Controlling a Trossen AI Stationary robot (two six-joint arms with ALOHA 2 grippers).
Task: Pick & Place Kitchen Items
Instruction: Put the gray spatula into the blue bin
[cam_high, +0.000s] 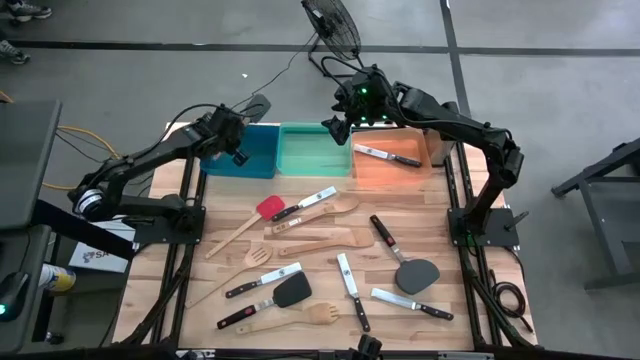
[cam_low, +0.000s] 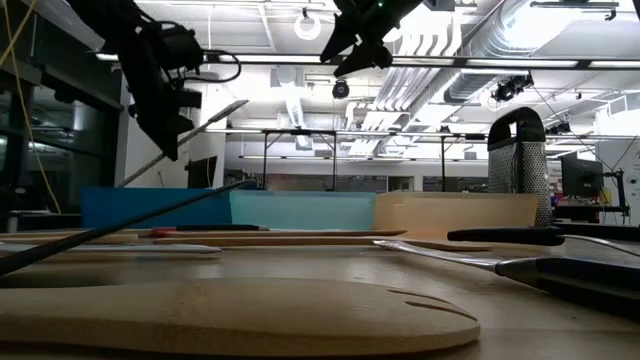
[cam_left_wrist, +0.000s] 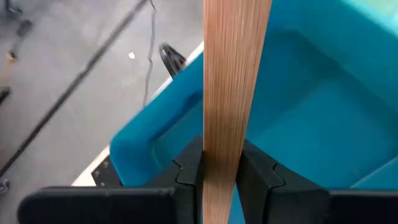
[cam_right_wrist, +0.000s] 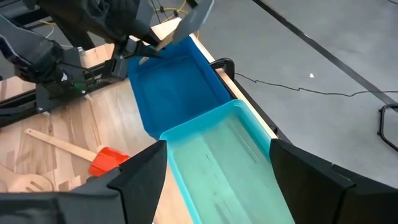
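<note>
Over blue bin: left gripper (cam_left_wrist: 221, 171), fingers clamped on a pale wooden utensil handle (cam_left_wrist: 235, 81), hanging above the blue bin (cam_high: 255, 155), not dropped yet.
Over green bin: right gripper (cam_right_wrist: 217, 168), fingers spread wide, empty, above the green bin (cam_high: 312, 152).
Done: one black-handled knife (cam_high: 387, 154) lies in the orange bin (cam_high: 395, 172); green bin looks empty.
Left: about a dozen utensils on the worktop (cam_high: 450, 290), incl. red spatula (cam_high: 268, 208), black turner (cam_high: 416, 274).
Progress: early, my estimate.
</note>
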